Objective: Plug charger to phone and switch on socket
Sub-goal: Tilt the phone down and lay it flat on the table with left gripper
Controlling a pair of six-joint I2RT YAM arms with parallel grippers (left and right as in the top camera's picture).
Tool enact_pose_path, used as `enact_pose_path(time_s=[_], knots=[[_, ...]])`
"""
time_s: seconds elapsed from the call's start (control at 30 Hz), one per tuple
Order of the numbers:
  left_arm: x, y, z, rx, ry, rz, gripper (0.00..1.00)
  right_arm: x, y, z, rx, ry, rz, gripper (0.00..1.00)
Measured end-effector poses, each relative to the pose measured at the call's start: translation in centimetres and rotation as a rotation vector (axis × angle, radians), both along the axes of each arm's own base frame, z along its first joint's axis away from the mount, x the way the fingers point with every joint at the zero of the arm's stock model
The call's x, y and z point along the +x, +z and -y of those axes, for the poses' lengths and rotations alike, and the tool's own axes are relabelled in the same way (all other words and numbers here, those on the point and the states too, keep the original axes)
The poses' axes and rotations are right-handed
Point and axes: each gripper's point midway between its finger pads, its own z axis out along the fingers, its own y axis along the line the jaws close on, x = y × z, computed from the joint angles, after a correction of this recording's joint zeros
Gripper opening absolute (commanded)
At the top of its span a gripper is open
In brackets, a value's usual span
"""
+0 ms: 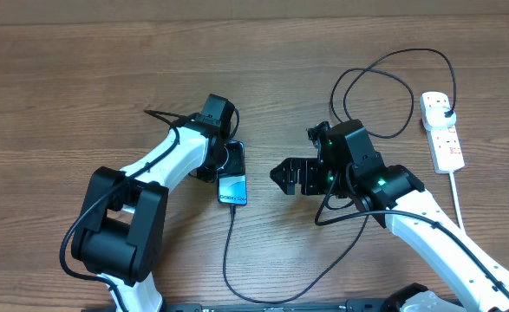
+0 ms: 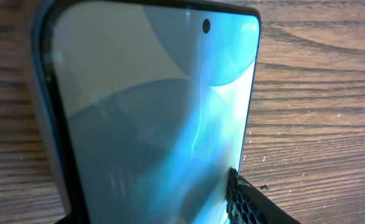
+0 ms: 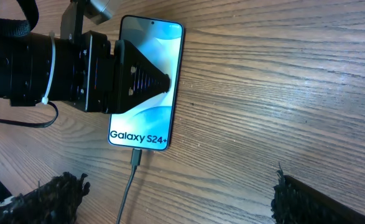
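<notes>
The slim, stiff, likely slippery phone (image 1: 232,186) is seen tilted on the table (image 1: 81,78) under the left gripper (image 1: 224,160), whose hold cannot be told; the long edges are judged safest for gripping. The right gripper (image 1: 282,178) is spread wide, empty.

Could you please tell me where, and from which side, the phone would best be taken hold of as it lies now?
Probably across its two long edges near mid-length, coming straight down from above. The phone lies tilted on the table with its screen up, and its thin sides can be pinched. The charger is plugged into its bottom short edge, so that end is best left alone.
</notes>
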Motion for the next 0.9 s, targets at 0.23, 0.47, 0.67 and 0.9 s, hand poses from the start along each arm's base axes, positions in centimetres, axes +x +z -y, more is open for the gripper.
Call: enact_pose_path(time_s=[0.23,0.47,0.67,0.9], knots=[[0.02,0.07,0.01,-0.001,0.000,0.001,0.57,0.00,0.00,0.00,0.000,0.000,0.000,1.00],[0.02,0.07,0.01,-0.001,0.000,0.001,0.59,0.00,0.00,0.00,0.000,-0.001,0.000,1.00],[0.01,0.08,0.00,0.000,0.000,0.001,0.56,0.01,0.00,0.00,0.000,0.000,0.000,1.00],[0.04,0.06,-0.10,0.006,-0.002,0.003,0.48,0.00,0.00,0.00,0.000,0.000,0.000,1.00]])
